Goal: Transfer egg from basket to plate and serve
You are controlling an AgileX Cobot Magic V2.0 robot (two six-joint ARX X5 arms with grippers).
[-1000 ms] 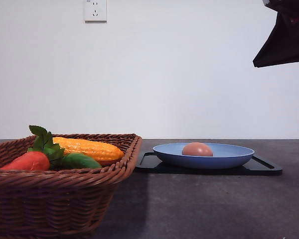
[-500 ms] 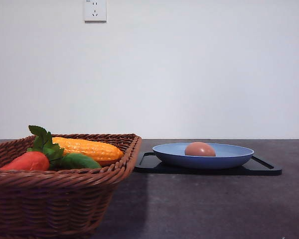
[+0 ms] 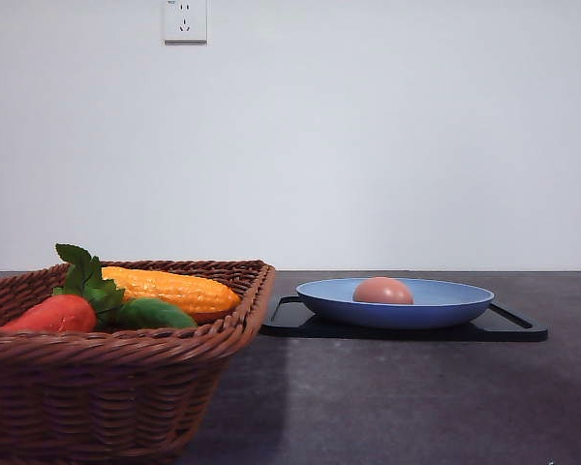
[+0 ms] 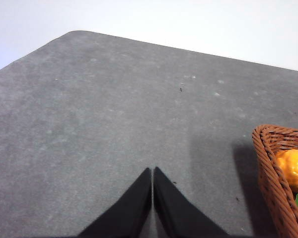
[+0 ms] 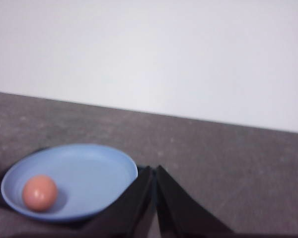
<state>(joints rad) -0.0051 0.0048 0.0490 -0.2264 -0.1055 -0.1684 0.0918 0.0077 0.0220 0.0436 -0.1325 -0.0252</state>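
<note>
The pinkish-brown egg lies in the light blue plate, which rests on a flat black tray right of the basket. The brown wicker basket stands at the front left. In the right wrist view the egg sits in the plate, and my right gripper is shut and empty, its tips in the air, well away from the plate. My left gripper is shut with nothing in it over bare grey table, beside the basket's corner.
Inside the basket lie a yellow corn cob, a red strawberry-like fruit with green leaves and a green vegetable. A white wall with a socket stands behind the table. Grey tabletop stretches in front of the tray.
The right arm, seen at the top right a second ago, has left the front view. The egg rolled slightly right in the plate, then back.
</note>
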